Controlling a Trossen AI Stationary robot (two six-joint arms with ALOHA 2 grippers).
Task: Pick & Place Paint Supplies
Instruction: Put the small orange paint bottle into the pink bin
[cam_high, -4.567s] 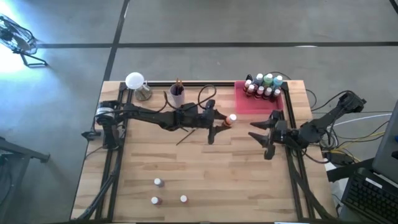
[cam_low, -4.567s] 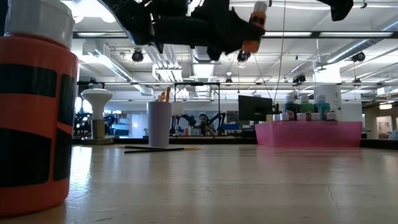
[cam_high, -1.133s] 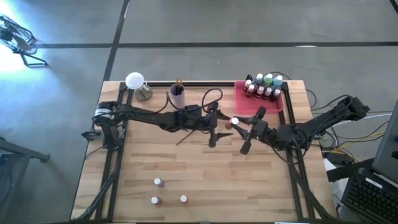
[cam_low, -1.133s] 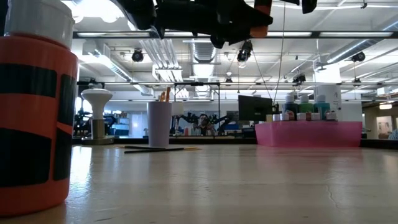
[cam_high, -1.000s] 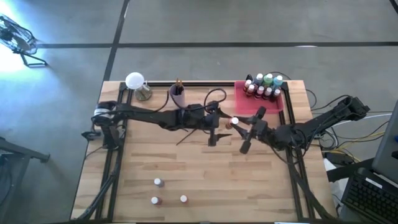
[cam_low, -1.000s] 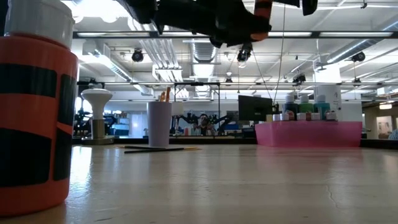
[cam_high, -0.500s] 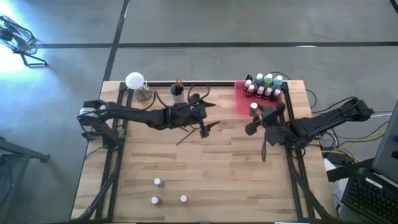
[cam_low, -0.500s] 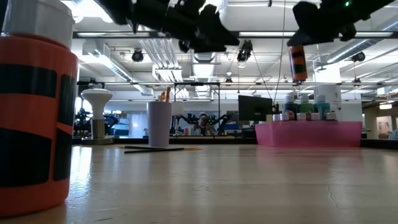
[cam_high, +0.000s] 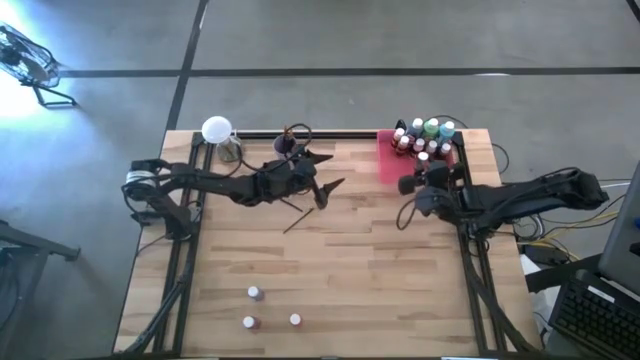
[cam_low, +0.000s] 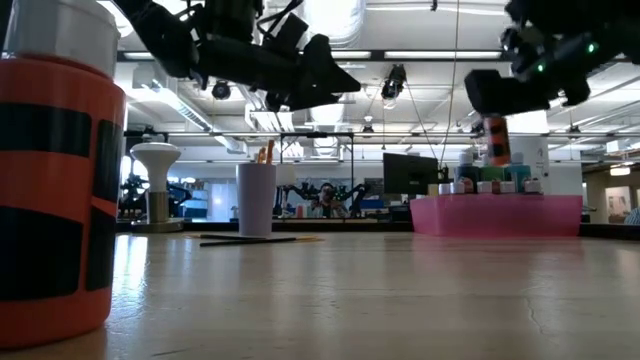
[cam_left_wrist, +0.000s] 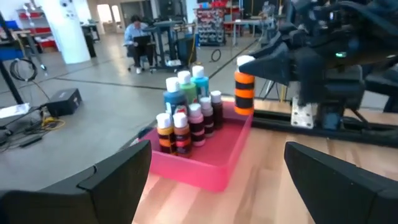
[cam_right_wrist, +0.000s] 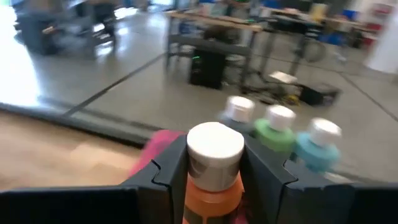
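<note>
One orange paint bottle (cam_low: 496, 139) had passed from the left gripper (cam_high: 322, 190), now wide open and empty, to the right gripper (cam_high: 409, 185), clamped around it above the pink tray (cam_high: 387, 160), ready for placing.

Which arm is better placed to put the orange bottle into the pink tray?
The right: its pincer already grips the orange bottle beside the pink tray. The left pincer is open, empty, near the lilac cup.

My two arms are dark, jointed and slender, with black cables looping off them, a small green light glowing on my right arm, and broad, matte black wedge-shaped fingers (cam_left_wrist: 118, 177) ending my left one.
</note>
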